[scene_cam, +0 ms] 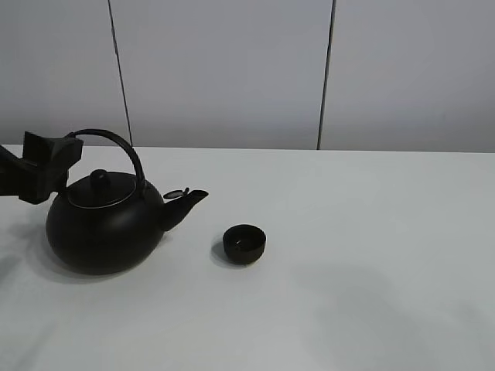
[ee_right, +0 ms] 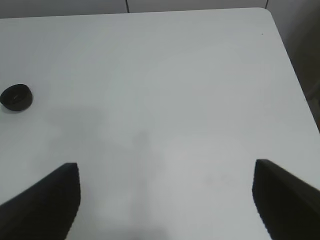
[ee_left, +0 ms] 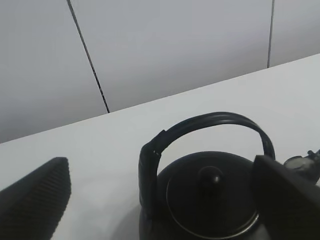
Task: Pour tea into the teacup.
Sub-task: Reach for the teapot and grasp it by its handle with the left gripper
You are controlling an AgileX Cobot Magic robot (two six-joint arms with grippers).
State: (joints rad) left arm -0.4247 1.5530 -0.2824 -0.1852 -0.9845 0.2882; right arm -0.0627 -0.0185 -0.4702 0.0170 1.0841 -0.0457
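- The left gripper (scene_cam: 51, 167) has its jaws spread wide and holds nothing. It sits up beside the rear end of the arched black handle (scene_cam: 116, 139).
- In the left wrist view, the left gripper (ee_left: 160, 167) has one ribbed black finger (ee_left: 37, 200) well off to the side. The other finger (ee_left: 287, 200) overlaps the far end of the handle (ee_left: 210, 120). I cannot tell whether it touches.
- The right gripper (ee_right: 167, 170) also has its jaws wide and empty, over bare white surface (ee_right: 165, 75). It is out of sight in the high view.
- The large round black kettle (scene_cam: 104, 228) stands upright on the white surface (scene_cam: 371, 270). Its knobbed lid (scene_cam: 100, 179) is seated, and its short spout (scene_cam: 186, 202) points toward the cup.
- The small, low, matte-black teacup (scene_cam: 244, 243) stands near the spout's tip but apart from it. In the right wrist view the teacup (ee_right: 16, 97) is well away from that arm.
- I would say the step in hand is taking hold of the handle, and no pouring has begun.
- To do it well, I would bring the jaws astride the top of the arch, across its thickness, and centre them there. They should close fully before any lift.
- A grip low on one end would probably let the heavy body swing, and a tilted lid may slip.
- The lift should stay level, with the spout brought just over the cup before a slow tip.
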